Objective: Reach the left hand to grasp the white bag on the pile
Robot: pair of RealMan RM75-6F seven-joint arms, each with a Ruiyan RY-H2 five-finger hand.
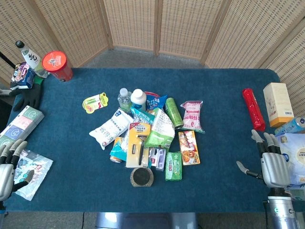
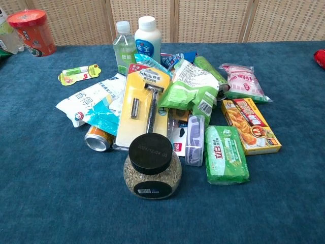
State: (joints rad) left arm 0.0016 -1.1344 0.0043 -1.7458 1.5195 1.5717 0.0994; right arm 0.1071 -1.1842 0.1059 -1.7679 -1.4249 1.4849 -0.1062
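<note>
The white bag [image 1: 110, 128] with blue print lies on the left side of the pile in the head view; in the chest view the white bag [image 2: 91, 100] rests partly under a yellow razor card [image 2: 144, 104]. My left hand [image 1: 8, 166] hovers at the table's near left corner, fingers apart and holding nothing, far left of the bag. My right hand [image 1: 269, 160] hovers at the near right edge, open with fingers spread. Neither hand appears in the chest view.
The pile holds a dark-lidded jar [image 2: 152, 168], a can [image 2: 98, 139], green packs [image 2: 226, 154], bottles [image 2: 148, 36] and a pink bag [image 1: 192, 116]. A red canister [image 1: 57, 66] and flat packets [image 1: 20, 122] lie at left; a red tube [image 1: 253, 109] and box [image 1: 278, 104] at right.
</note>
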